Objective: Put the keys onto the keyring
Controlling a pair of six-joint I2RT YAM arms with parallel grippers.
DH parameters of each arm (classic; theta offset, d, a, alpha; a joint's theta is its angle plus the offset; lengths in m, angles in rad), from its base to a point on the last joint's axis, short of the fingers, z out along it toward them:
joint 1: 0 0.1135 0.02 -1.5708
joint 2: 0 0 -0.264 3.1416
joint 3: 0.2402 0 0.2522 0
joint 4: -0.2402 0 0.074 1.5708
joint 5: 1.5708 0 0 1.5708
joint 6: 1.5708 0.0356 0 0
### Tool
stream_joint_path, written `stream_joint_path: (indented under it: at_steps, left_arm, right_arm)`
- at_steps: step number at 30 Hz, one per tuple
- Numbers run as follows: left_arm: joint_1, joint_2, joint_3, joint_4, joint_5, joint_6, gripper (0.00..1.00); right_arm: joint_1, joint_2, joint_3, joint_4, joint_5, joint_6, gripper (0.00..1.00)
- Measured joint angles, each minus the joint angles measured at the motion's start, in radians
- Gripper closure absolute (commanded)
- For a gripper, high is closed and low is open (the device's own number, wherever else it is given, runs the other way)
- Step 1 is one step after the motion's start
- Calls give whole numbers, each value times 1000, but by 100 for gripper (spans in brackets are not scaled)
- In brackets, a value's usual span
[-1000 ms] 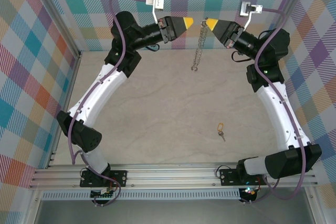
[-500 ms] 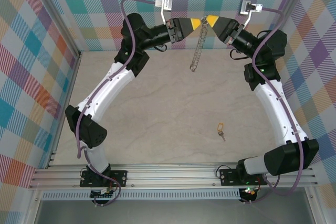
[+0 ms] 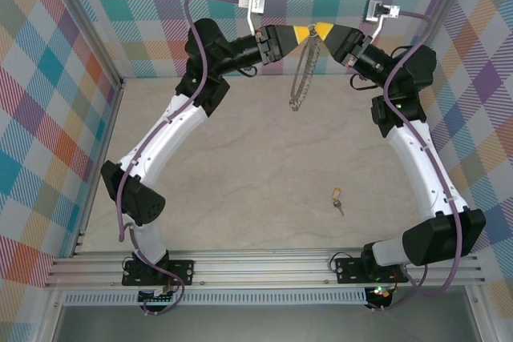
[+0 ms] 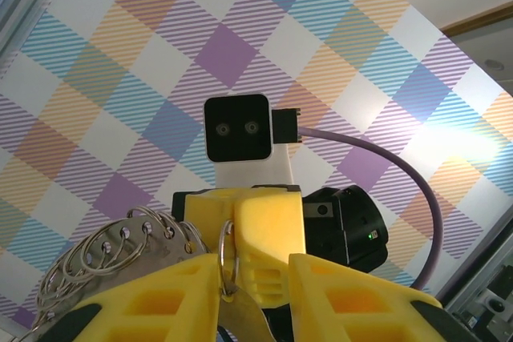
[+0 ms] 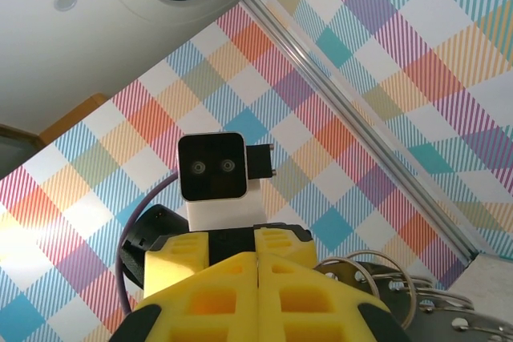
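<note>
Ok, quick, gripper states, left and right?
Left gripper: open, fingers either side of a loop of the keyring.
Right gripper: closed, holding the keyring.

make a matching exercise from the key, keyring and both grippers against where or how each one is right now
Things:
1. key
2. keyring
3. left gripper
4. right gripper

Place or state:
a. jaws shut
b. lying on the table
c. jaws apart
d. hanging in the air where the two gripper tips meet

Pairs: 1-b, 2-d, 3-c, 4-a
</note>
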State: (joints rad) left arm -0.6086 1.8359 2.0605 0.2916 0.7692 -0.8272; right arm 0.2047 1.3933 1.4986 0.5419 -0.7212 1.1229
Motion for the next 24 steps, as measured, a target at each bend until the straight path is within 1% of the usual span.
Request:
stream_joint_path:
  at_steps: [11,17,18,19,20,21,23,24]
  left_arm:
    - [-5,17,11,0,-1,-4,88]
    - [-5,20,13,-1,-5,-8,100]
    - [-5,20,14,-2,-5,-6,100]
    - [-5,20,16,-4,-4,-2,100]
    - [-5,20,19,-13,-4,4,100]
    - [-5,20,23,-29,-4,14,100]
    - [-5,21,32,-72,-3,45,100]
    - [-5,21,37,-98,0,67,100]
  right_arm:
    - [4,0,-1,3,0,1,100]
    - [6,0,-1,3,-1,-1,100]
    - [6,0,-1,2,-1,-1,100]
    - [6,0,-1,0,-1,-2,92]
    - [6,-1,-1,-6,-1,-4,79]
    - [6,-3,-1,-15,-2,-11,70]
    - [6,-11,-1,-47,-6,-33,61]
    - [5,-20,-1,-76,-10,-44,59]
